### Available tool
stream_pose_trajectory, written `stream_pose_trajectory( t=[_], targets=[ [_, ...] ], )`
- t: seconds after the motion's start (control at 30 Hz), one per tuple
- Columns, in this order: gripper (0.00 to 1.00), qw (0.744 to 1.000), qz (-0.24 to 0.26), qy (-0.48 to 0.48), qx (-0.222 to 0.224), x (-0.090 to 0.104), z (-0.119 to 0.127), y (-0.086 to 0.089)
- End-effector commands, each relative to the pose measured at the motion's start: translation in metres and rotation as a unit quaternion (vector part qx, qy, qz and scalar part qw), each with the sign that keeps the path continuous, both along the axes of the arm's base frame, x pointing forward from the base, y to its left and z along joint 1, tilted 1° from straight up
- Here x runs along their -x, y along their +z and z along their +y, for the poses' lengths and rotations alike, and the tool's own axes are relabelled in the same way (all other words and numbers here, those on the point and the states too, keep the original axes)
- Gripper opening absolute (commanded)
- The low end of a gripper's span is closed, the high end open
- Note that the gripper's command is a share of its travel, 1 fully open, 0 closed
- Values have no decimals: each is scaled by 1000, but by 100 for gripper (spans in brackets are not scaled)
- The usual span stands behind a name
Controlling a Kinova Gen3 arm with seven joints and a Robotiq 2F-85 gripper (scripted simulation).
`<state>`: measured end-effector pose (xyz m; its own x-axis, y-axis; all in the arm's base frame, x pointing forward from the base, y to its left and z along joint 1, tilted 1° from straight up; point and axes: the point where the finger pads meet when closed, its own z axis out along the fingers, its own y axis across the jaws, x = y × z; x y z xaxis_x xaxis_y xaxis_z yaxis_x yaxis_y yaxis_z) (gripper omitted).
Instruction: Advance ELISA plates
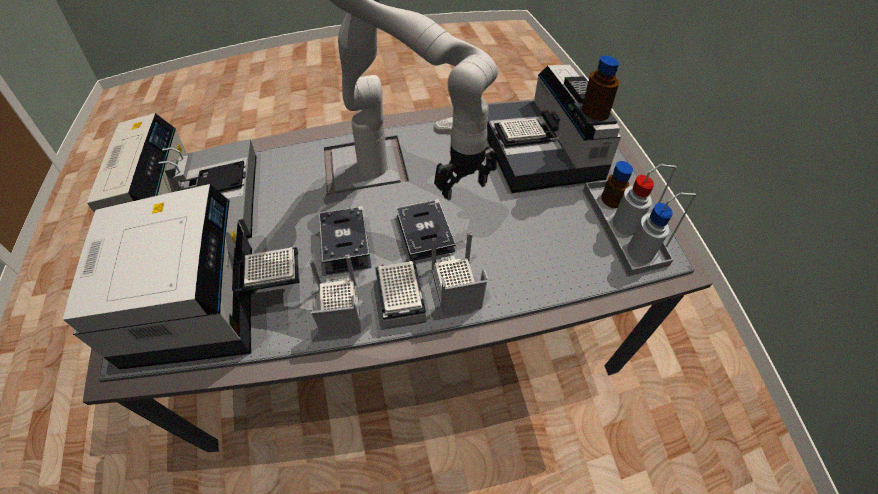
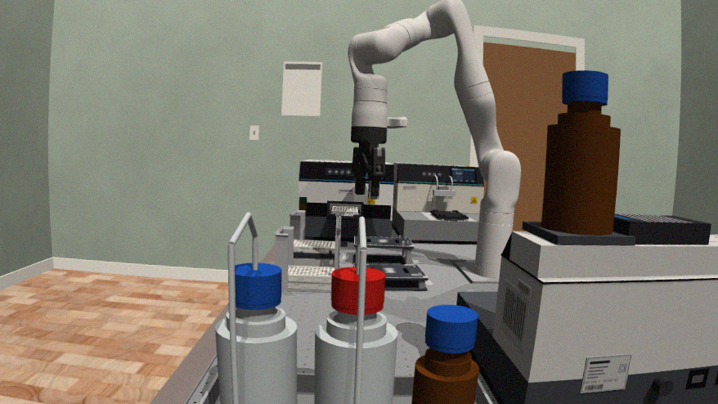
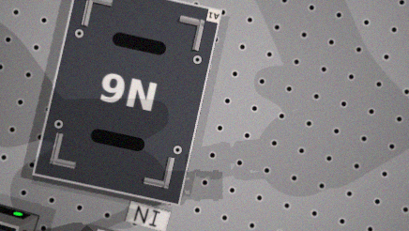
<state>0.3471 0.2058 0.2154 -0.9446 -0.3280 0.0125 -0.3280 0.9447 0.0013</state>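
My gripper point(image 1: 464, 180) point(image 2: 368, 190) is open and empty. It hangs above the deck between the arm's base and the right-hand instrument, a little behind the empty N6 nest point(image 1: 427, 232) point(image 3: 89, 66). A white well plate point(image 1: 521, 129) lies on the right-hand instrument's deck. Another plate point(image 1: 268, 266) sits on the tray of the big left instrument. A third plate point(image 1: 399, 286) lies on the low station between the two stack racks. Each rack shows a plate inside, the left one point(image 1: 336, 294) and the right one point(image 1: 454, 272). The wrist view shows an IN label point(image 3: 147, 216) beside N6. The plate labels are too small to read.
The RG nest point(image 1: 343, 232) is empty, left of N6. The far-left instrument's dark nest point(image 1: 221, 175) holds no white plate. A tray with three capped bottles point(image 1: 638, 202) stands at the right edge. A brown bottle point(image 1: 600, 92) tops the right instrument.
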Motion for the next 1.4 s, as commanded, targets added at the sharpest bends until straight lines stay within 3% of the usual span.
stream_pose_trajectory(
  t=[0.0,0.17,0.7,0.83,1.37],
  targets=[
    [100,1000,0,0,3,-12,-6,-1],
    [100,997,4,-80,0,-23,-6,-1],
    [100,997,0,-72,4,-71,-23,-2],
    [100,989,4,-151,1,-81,-20,-2],
    [100,990,-1,-142,5,-130,-29,-2]
  ],
)
